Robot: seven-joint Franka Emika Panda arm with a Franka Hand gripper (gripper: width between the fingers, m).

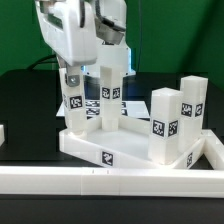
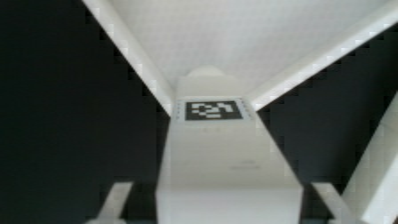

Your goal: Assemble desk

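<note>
Nearest to us in the exterior view runs the long white border rail (image 1: 60, 180) along the front edge of the surface (image 1: 20, 100), and the tabletop (image 1: 100, 150) sits pressed into its corner, which we judge keeps it from sliding while legs are driven in. The tabletop lies upside down, sockets up, so legs can go in from above. At its near and right corners in the exterior view, two legs (image 1: 165, 125) stand, one at each; another (image 1: 110, 90) stands at the far side. Our tool (image 1: 76, 85) is clamped on a fourth leg (image 1: 76, 108), held upright over the corner toward the exterior view's left; the wrist view shows that leg (image 2: 214, 150) between the fingers (image 2: 116, 200), pointing into the tray corner. The arm reaches straight down from above, wrist vertical, suited to pressing or twisting the leg home.
</note>
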